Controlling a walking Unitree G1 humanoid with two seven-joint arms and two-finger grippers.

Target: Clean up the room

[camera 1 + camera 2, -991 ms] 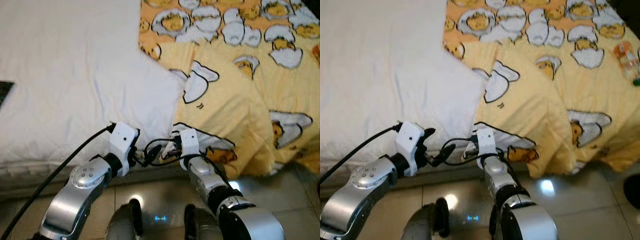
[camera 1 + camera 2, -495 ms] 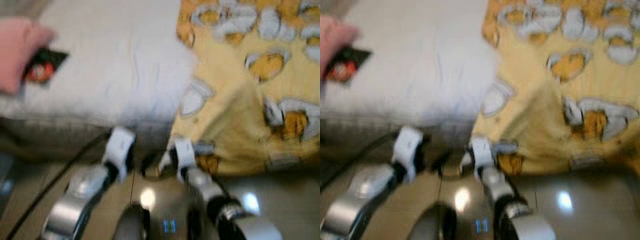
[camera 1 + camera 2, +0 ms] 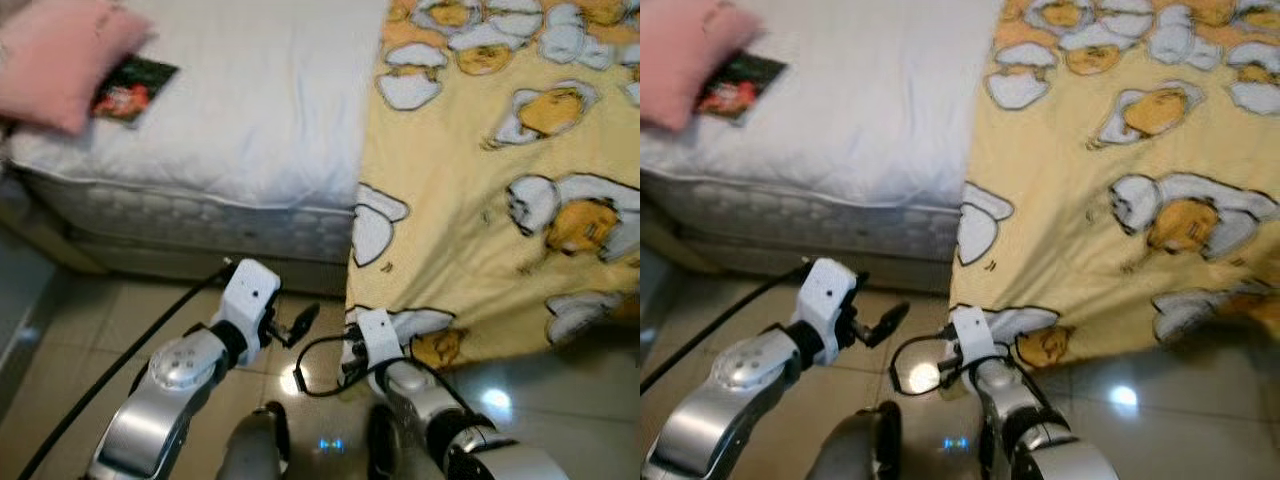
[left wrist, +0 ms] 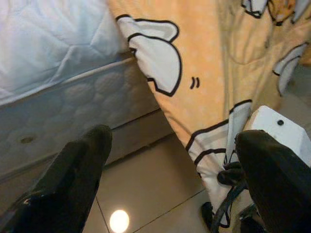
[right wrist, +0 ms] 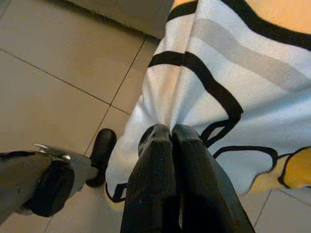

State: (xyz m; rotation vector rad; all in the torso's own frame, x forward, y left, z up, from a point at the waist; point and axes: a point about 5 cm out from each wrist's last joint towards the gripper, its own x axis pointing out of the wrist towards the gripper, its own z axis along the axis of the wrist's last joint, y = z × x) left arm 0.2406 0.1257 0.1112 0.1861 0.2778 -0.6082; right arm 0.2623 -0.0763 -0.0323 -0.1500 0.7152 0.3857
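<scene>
While the right hand point(image 5: 170, 138) pinches the hanging corner of the yellow blanket point(image 3: 480, 200) with its fingers pressed together on the cloth, low in the frame's centre, the left hand point(image 3: 300, 322) hovers just beside it over the tiled floor point(image 3: 60, 380), fingers spread and holding nothing. Further up, the blanket covers the right half of the bed point(image 3: 250, 120); a pink pillow point(image 3: 50, 55) and a dark packet point(image 3: 132, 90) lie at upper left. With such a thin pinch, the fabric could slip free under a sharp pull, and the corner may drag along the floor.
</scene>
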